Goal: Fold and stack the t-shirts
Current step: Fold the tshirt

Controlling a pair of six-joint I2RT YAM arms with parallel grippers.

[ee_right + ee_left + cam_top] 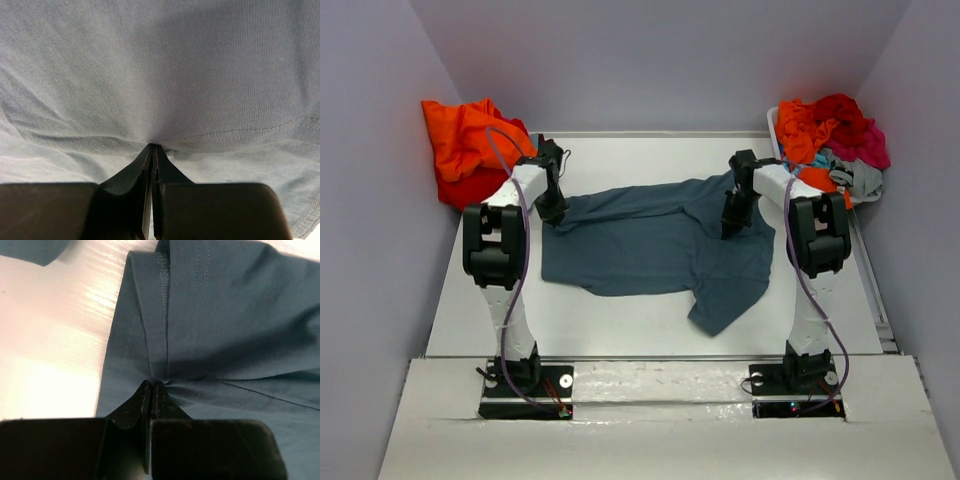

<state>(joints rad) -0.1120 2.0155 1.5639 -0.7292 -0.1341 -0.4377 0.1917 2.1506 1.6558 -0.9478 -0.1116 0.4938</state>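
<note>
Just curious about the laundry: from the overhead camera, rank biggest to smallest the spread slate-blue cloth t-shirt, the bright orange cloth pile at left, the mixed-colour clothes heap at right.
Largest: slate-blue cloth t-shirt, spread flat.
Then: bright orange cloth pile and mixed-colour clothes heap, about alike, unranked.

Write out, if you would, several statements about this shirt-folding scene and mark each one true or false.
1. The left gripper and right gripper are both shut on the slate-blue t-shirt. True.
2. That shirt is folded into a neat rectangle. False: it lies spread out and rumpled on the table.
3. An orange heap of shirts lies at the table's far left corner. True.
4. The bin at the far right is empty. False: it is heaped with coloured shirts, orange, red and magenta among them.
</note>
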